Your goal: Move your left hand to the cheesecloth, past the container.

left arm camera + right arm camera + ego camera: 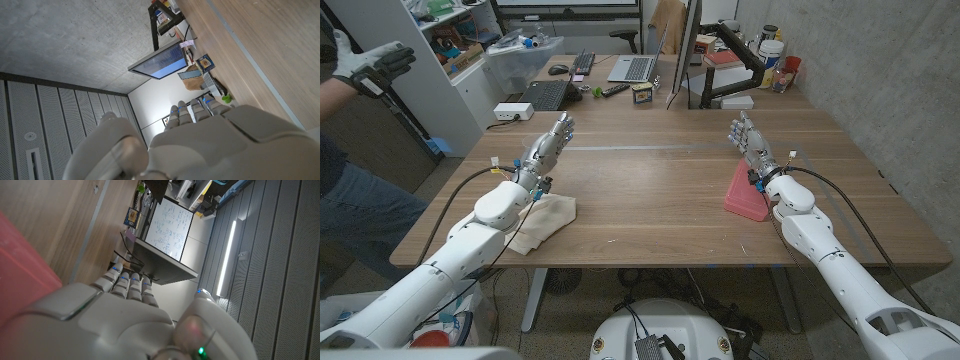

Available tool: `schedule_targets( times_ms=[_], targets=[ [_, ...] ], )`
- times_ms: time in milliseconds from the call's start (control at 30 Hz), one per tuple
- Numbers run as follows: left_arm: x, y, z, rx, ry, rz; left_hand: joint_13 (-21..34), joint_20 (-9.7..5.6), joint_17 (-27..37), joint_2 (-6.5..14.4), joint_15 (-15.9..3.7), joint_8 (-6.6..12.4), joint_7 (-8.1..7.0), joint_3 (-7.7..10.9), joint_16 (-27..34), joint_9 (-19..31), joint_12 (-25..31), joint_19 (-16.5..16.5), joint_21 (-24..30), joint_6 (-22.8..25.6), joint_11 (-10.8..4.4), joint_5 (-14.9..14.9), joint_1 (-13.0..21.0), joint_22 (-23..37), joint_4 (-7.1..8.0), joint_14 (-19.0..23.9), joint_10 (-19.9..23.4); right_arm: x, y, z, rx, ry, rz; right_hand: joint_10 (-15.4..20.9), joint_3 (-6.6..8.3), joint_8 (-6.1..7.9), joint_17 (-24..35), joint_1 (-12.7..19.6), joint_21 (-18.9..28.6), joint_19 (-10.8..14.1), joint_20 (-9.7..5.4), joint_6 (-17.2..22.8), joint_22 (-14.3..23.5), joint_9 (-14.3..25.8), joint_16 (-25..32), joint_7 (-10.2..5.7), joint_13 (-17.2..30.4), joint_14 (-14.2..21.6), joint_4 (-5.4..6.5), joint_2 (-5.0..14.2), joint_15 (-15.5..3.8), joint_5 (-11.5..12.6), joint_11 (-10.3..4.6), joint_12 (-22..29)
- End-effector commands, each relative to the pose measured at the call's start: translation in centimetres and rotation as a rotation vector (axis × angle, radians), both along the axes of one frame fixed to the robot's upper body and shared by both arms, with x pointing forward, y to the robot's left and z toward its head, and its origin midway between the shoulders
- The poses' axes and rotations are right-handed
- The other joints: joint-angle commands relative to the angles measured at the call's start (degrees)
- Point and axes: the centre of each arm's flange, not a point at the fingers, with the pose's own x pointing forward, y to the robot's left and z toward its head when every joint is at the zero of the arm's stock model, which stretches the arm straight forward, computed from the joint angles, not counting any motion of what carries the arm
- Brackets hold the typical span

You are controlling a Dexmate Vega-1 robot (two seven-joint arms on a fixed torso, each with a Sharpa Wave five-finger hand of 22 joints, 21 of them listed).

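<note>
The cream cheesecloth (542,222) lies crumpled near the table's front left edge, partly under my left forearm. My left hand (548,145) is beyond it, toward the table's middle left, fingers extended and apart, holding nothing; its palm shows in the left wrist view (200,145). The pink container (746,190) lies at the right side of the table, and its pink surface shows in the right wrist view (25,270). My right hand (750,140) is just past the container's far end, fingers straight and spread, empty, with its palm in the right wrist view (125,320).
At the table's far edge stand a laptop (545,95), a second laptop (635,68), a monitor (683,50) and a small box (642,93). A person with a gloved hand (365,62) stands at the left. A concrete wall runs along the right.
</note>
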Motion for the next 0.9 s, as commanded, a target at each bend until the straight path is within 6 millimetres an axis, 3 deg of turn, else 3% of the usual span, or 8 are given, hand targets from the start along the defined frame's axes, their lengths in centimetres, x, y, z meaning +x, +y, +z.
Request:
schedule_targets(
  times_ms=[33, 900],
  targets=[
    [-0.7, 0.3, 0.5, 0.065, -0.015, 0.042, 0.19, 0.60, 0.32, -0.18, -0.09, 0.29, -0.04, 0.02, 0.37, 0.20, 0.31, -0.10, 0.24, 0.36, -0.10, 0.34, 0.76, 0.14, -0.38, 0.33, 0.39, 0.2, 0.0, 0.3, -0.011, -0.004, 0.003, 0.50, -0.10, 0.28, 0.29, 0.03, -0.01, 0.46, 0.18, 0.11, 0.23, 0.08, 0.28, -0.12, 0.26, 0.35, -0.14, 0.60, 0.13, 0.18, 0.04, 0.47],
    [-2.2, 1.6, 0.2, 0.131, -0.028, 0.069, 0.21, 0.84, 0.34, 0.06, 0.05, 0.31, -0.16, -0.11, 0.42, 0.22, 0.31, -0.13, 0.26, 0.69, -0.22, 0.37, 1.41, 0.16, -0.60, 0.62, 0.58, 0.5, 0.3, 1.0, -0.029, -0.008, 0.003, 0.81, -0.30, 0.33, 0.32, -0.06, -0.10, 0.47, 0.35, 0.38, 0.24, 0.08, 0.22, -0.21, 0.27, 0.59, -0.22, 0.71, 0.14, 0.17, 0.02, 0.50]
  ],
)
